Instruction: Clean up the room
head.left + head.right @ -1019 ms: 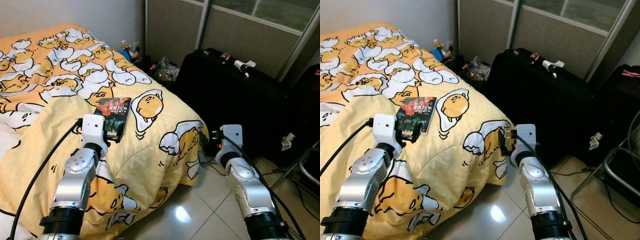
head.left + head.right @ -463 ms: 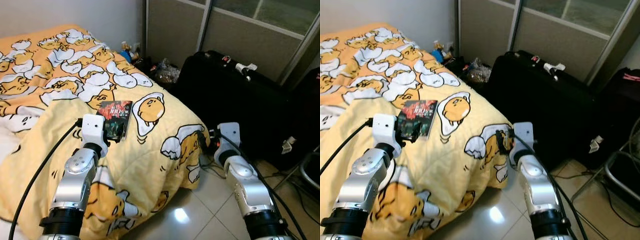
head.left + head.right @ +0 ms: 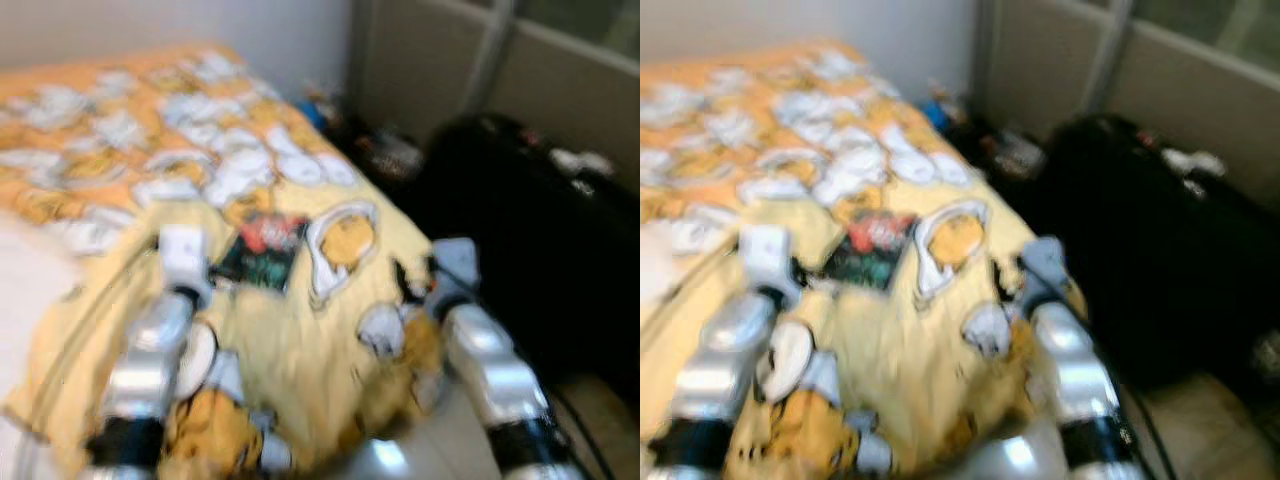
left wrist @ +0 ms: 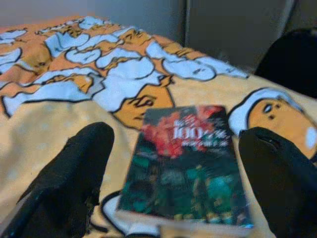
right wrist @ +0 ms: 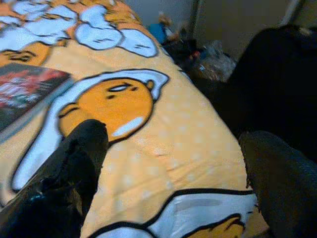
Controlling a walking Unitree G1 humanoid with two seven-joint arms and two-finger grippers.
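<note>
A dark paperback book (image 4: 188,158) with a red and green cover lies flat on the yellow egg-print duvet (image 3: 330,350). My left gripper (image 4: 176,148) is open just short of the book's near edge, one black finger on each side of it. In the blurred left eye view the book (image 3: 262,252) lies just ahead of the left gripper (image 3: 222,272). My right gripper (image 5: 173,144) is open above the duvet near the bed's corner, holding nothing. The book (image 5: 25,89) lies off to one side of it.
A large black suitcase (image 3: 530,220) stands right of the bed. Small clutter (image 3: 385,150) sits on the floor by the wall between bed and suitcase. Shiny floor tiles (image 3: 400,455) show past the bed's corner. Sliding panels (image 3: 1160,70) run behind the suitcase.
The whole picture has shifted and blurred, so the camera has moved. The book lies where it was on the duvet. My right gripper now hangs over the bed's corner instead of beside it.
</note>
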